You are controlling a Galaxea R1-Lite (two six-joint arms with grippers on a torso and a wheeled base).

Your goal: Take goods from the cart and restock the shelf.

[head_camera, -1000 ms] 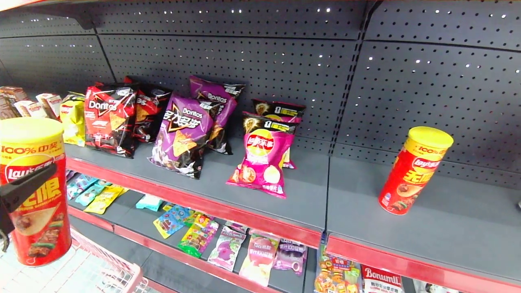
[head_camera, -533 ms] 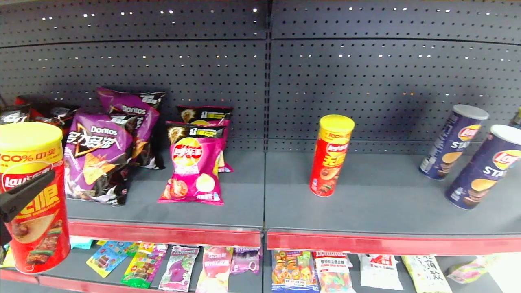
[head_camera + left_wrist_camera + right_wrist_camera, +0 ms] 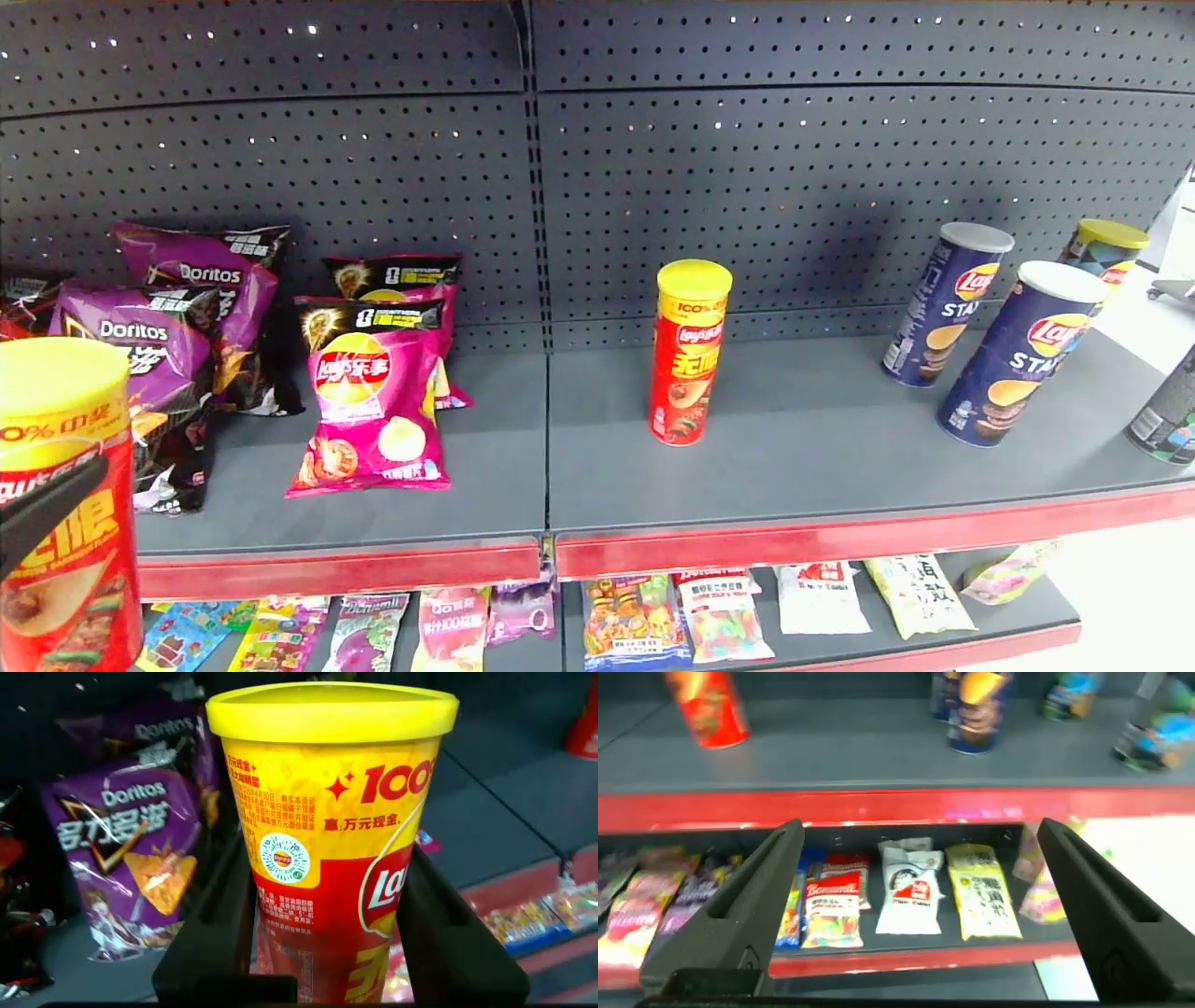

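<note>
Left wrist view shows the left gripper [image 3: 329,938] pinching a red can [image 3: 332,812] below its yellow lid [image 3: 332,709], held low before the shelf [image 3: 803,448]. A matching can [image 3: 689,350] stands mid-shelf, between chip bags [image 3: 373,401] and blue cans [image 3: 1013,350]. The right gripper [image 3: 920,905] is spread, empty, facing the lower shelf [image 3: 915,955].
</note>
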